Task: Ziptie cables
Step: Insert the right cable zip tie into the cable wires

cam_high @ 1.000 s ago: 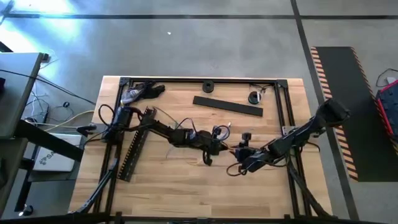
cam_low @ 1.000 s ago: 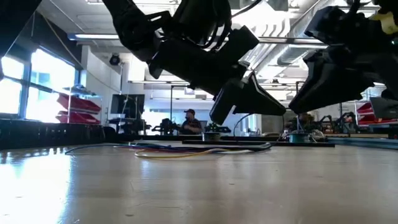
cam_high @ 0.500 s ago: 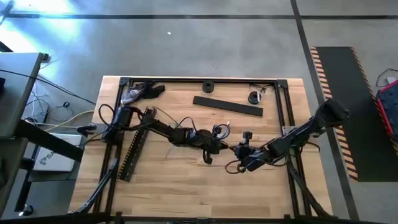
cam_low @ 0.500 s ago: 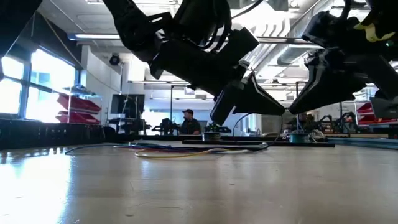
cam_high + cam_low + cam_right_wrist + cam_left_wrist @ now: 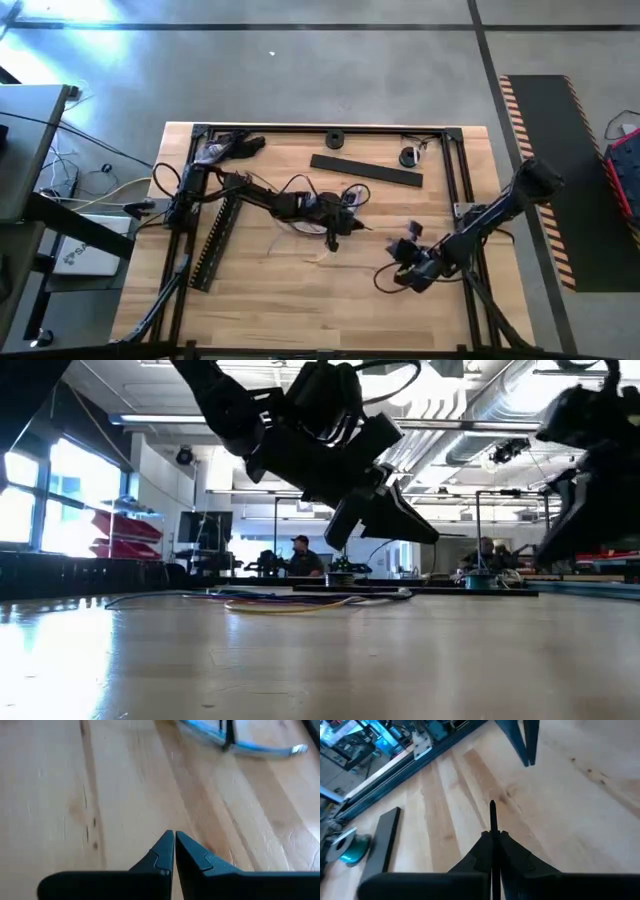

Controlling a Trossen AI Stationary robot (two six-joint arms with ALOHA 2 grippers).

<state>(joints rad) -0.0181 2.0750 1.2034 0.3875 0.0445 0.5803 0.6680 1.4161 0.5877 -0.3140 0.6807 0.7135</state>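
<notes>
In the lower right of the high view the right gripper [image 5: 408, 262] was seen above bare wood, apart from everything else; its fingers [image 5: 165, 851] were pressed together on nothing. Farther up and left, near the frame's centre, the left gripper [image 5: 333, 241] was held over the table [image 5: 260, 300]; its fingers [image 5: 481, 851] were closed on a thin black ziptie [image 5: 492, 822] whose tip stood out beyond them. The cables [image 5: 300, 228] were found lying loose on the wood just beside and left of that gripper; in the low view they showed as a flat coloured bundle [image 5: 290, 601] at mid-frame under the left arm. Beyond, in the upper middle of the high view, a flat black strip [image 5: 365, 171] lay aslant; at the left a slotted black strip [image 5: 213, 240] ran down the board.
</notes>
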